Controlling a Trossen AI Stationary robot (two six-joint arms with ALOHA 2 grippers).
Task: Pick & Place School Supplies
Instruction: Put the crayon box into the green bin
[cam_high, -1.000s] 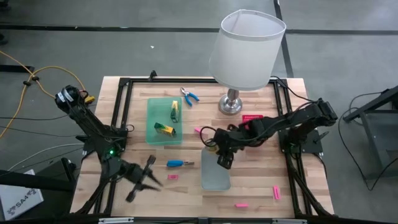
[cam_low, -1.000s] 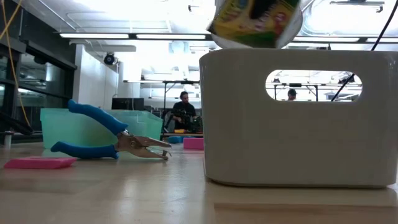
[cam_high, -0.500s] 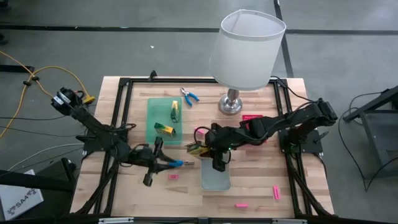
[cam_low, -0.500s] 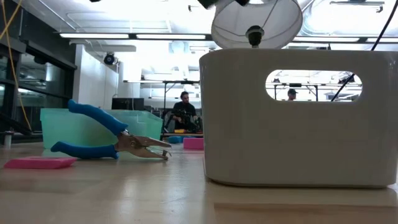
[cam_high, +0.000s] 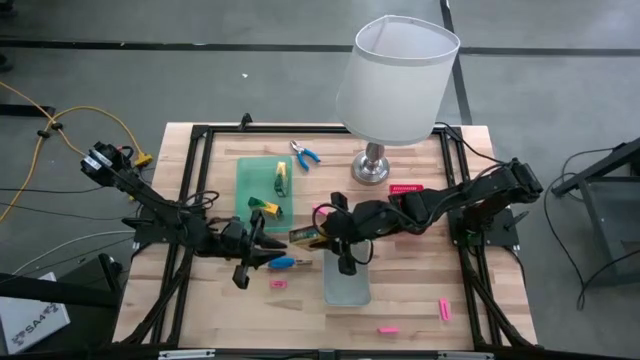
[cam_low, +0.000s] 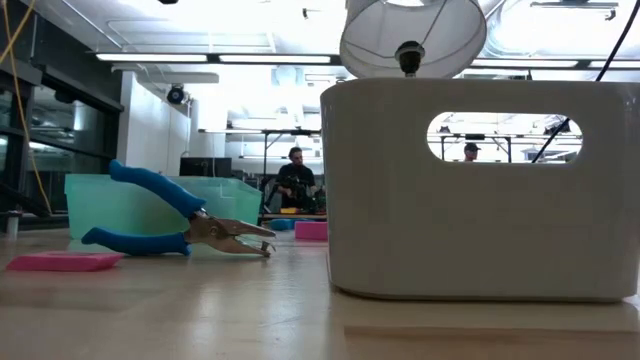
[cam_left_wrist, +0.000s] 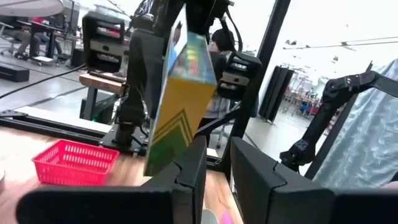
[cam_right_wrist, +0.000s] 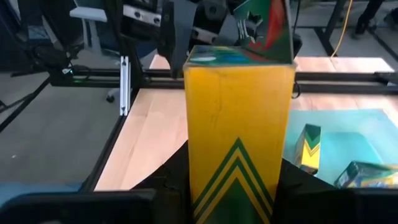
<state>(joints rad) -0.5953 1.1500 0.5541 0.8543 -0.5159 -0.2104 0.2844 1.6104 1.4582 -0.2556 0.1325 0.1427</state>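
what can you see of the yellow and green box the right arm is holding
The yellow-and-green box looks like a small cardboard carton: yellow faces, nested green chevrons low on the front, and a green end flap standing open. The right tool is shut on it, holding it off the table between the green tray and the grey tray. The left tool sits close in front of it with a narrow gap between its fingers; whether it touches the box cannot be told.

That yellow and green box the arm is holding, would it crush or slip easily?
The yellow-and-green box looks like thin cardboard with an open flap, so probably light and crushable. The right gripper holds its flat sides, so slipping seems unlikely; it wouldn't roll.
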